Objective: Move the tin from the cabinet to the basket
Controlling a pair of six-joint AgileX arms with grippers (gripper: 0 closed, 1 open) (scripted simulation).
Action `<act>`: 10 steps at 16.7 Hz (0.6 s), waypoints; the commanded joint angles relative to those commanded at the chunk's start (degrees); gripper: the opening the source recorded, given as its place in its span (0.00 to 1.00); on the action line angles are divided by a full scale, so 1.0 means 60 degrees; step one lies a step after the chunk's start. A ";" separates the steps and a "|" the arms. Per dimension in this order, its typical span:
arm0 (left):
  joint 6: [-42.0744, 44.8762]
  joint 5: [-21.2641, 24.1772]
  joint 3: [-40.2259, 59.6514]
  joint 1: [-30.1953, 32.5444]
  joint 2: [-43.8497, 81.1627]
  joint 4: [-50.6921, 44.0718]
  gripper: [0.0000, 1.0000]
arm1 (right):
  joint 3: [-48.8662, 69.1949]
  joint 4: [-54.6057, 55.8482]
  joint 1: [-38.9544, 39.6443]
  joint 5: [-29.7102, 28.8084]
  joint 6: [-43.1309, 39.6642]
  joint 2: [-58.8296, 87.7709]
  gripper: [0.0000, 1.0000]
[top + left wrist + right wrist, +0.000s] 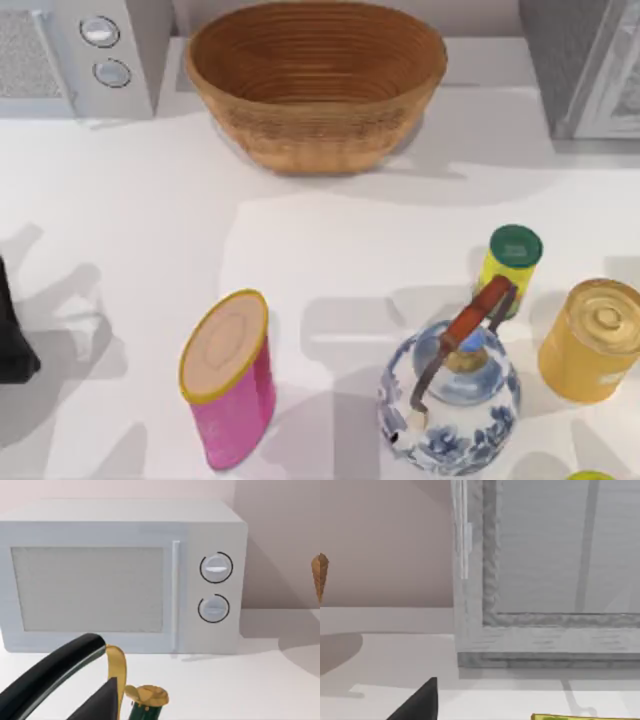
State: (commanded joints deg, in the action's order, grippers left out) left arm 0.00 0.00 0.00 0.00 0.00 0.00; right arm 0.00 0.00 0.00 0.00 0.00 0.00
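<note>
Basket (316,80): at the table's back, middle.
Cabinet (590,65): back right corner, door (560,550) shut.
Tin: cannot tell where it sits.
Left arm (12,330): at the left edge.
Grippers: finger spread cannot be told.

A kitchen: microwave (120,577), teapot (450,395), tins on counter (130,210).
</note>
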 joint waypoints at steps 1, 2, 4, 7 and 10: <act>0.0000 0.0000 0.0000 0.0000 0.0000 0.0000 1.00 | 0.0000 0.0000 0.0000 0.0000 0.0000 0.0000 1.00; 0.0000 0.0000 0.0000 0.0000 0.0000 0.0000 1.00 | 0.0000 0.0000 0.0000 0.0000 0.0000 0.0000 1.00; 0.0000 0.0000 0.0000 0.0000 0.0000 0.0000 1.00 | 0.0287 -0.0056 0.0039 -0.0029 -0.0003 0.0219 1.00; 0.0000 0.0000 0.0000 0.0000 0.0000 0.0000 1.00 | 0.1464 -0.0325 0.0186 -0.0147 -0.0005 0.1118 1.00; 0.0000 0.0000 0.0000 0.0000 0.0000 0.0000 1.00 | 0.3409 -0.0785 0.0397 -0.0342 -0.0001 0.2550 1.00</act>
State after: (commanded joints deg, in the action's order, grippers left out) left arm 0.00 0.00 0.00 0.00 0.00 0.00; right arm 20.46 -4.71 2.38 -2.05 -0.01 15.30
